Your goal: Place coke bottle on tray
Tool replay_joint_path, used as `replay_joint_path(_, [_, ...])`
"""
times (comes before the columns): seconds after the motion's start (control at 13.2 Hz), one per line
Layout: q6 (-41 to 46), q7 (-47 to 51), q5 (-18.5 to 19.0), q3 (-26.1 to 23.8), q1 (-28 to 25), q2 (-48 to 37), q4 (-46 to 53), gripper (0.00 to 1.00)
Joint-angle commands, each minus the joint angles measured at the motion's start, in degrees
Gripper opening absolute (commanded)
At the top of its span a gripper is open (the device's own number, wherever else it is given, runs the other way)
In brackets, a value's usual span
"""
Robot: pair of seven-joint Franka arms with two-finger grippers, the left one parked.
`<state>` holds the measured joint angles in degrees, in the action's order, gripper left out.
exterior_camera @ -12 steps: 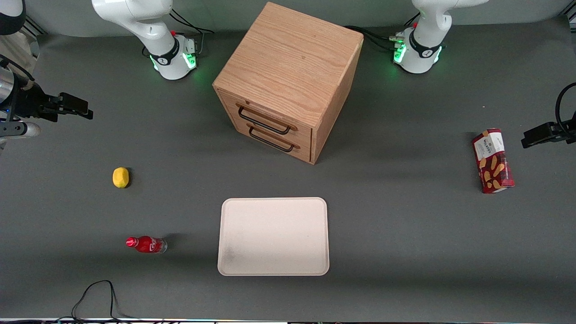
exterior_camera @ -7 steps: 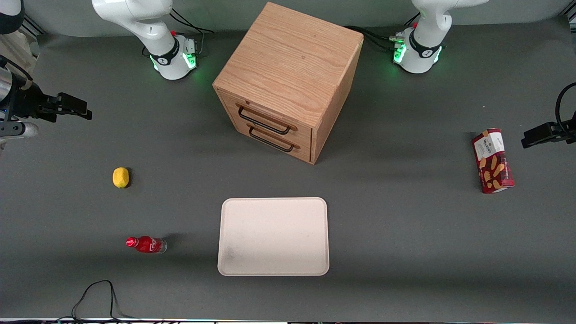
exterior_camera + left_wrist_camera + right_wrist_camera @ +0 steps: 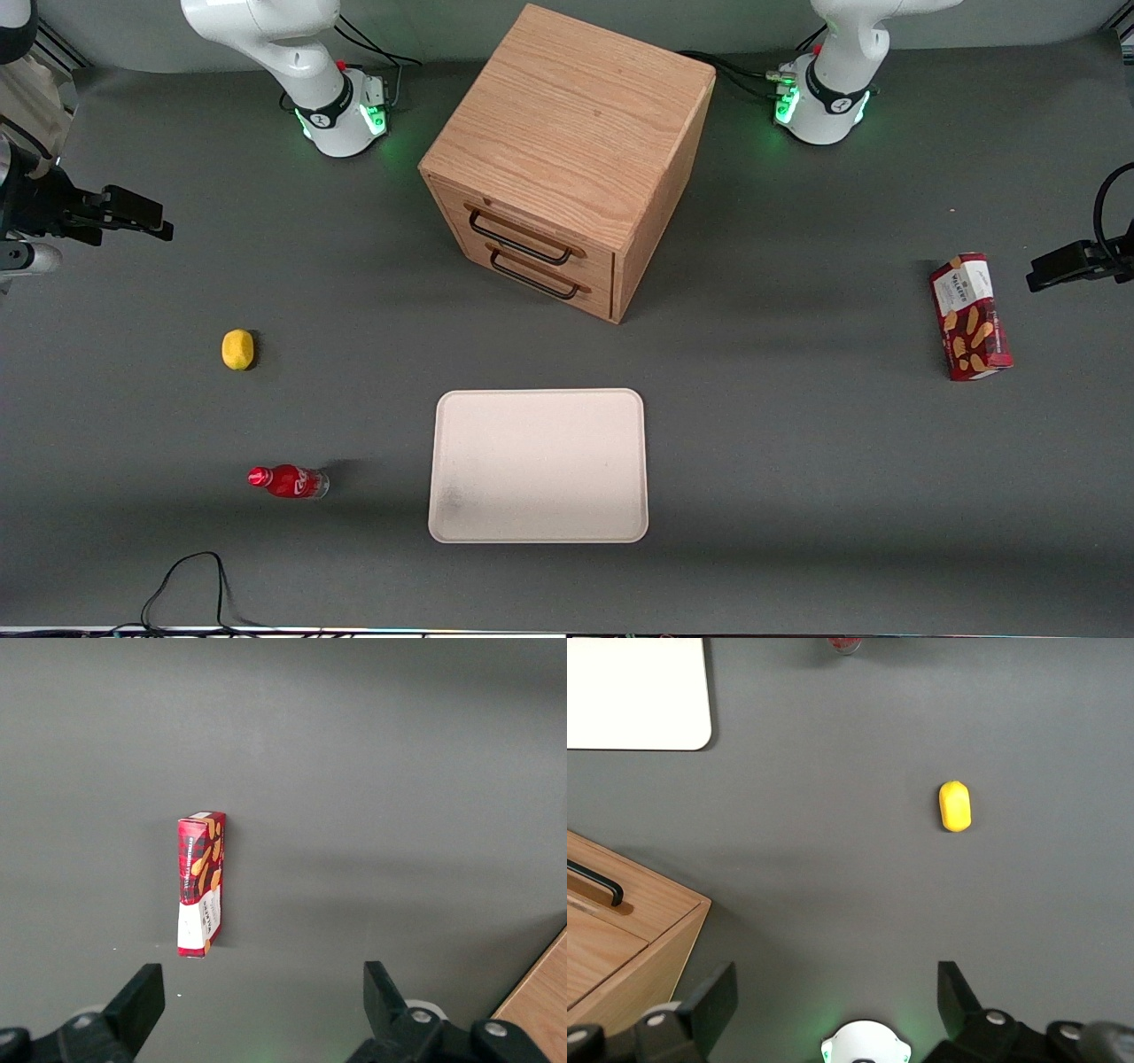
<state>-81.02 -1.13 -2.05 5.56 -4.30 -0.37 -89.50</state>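
Jaws (image 3: 155,226) have barely moved, spread wide, well apart from coke bottle (image 3: 288,481).

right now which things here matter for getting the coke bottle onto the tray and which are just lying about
Job:
- coke bottle, lying on the table
- tray, bare, beside the bottle
- gripper, open, above the table at the working arm's end, farther from the camera than the lemon

Lying about:
- lemon
- drawer cabinet
- snack box

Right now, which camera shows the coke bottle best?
The front view: the whole coke bottle lies on the table beside the tray, far from the open tool. The right wrist view catches only its edge; the left wrist view misses it.
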Motion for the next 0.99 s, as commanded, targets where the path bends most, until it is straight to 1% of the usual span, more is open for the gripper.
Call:
replay_joint_path(0.0, [0.42,-1.16,-0.49,-0.11,0.70,0.99,1.87,1.00])
replay_joint_path(0.61, [0.42,-0.54,-0.41,-0.11,0.61,1.43,2.22,1.00])
replay_joint_path(0.91, [0.68,-0.36,-0.41,-0.11,0.70,4.41,6.43,1.00])
